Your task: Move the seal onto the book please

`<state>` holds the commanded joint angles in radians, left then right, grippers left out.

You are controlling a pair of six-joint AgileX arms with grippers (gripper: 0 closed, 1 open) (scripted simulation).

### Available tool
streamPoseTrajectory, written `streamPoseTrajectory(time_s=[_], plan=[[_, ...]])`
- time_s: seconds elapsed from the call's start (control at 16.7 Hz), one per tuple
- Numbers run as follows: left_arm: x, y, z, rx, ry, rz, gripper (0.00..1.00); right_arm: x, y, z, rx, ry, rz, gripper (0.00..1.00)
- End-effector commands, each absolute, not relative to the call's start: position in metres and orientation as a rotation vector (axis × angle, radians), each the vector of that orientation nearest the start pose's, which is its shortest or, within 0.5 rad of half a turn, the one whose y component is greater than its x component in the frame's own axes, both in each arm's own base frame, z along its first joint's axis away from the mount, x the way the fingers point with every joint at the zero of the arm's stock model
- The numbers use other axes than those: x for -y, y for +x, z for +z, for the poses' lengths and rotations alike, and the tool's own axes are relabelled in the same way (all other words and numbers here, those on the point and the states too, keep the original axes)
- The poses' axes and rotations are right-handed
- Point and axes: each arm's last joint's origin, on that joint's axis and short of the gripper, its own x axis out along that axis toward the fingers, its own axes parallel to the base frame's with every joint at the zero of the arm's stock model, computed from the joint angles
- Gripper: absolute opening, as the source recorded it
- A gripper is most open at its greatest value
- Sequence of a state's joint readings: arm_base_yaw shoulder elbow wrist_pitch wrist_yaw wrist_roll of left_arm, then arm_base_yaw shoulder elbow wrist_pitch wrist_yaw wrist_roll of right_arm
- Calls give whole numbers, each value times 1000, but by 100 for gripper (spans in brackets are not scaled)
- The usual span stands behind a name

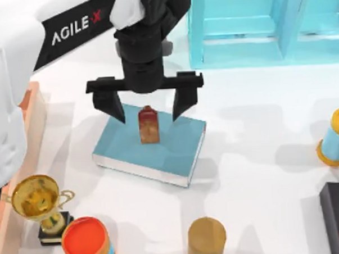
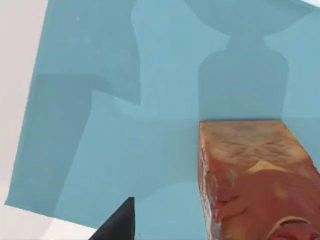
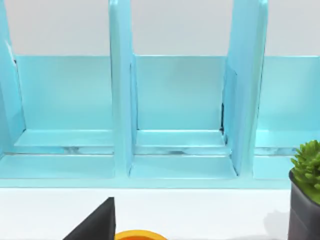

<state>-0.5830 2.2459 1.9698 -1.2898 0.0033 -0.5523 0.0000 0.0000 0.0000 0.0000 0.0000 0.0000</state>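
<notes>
The seal [image 1: 148,125] is seen upright on the book [image 1: 159,147], between the spread-apart left pincer [image 1: 147,108], apparently released.

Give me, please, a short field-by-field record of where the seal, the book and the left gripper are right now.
seal: upright on the book's cover
book: flat on the table, teal cover up
left gripper: open, above the book, fingers either side of the seal, not touching it
task state: seal is on the book
</notes>
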Motion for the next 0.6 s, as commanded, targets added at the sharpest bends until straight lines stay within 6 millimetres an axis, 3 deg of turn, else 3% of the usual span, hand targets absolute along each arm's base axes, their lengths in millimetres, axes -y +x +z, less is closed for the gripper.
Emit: streamPoseTrajectory(time_s=[0.42,0.6], plan=[[239,374,199,-1567,13,-17,100,1,106,160,0,0,0,100],[240,374,211,-1568,14,-17,100,1,106,160,0,0,0,100]])
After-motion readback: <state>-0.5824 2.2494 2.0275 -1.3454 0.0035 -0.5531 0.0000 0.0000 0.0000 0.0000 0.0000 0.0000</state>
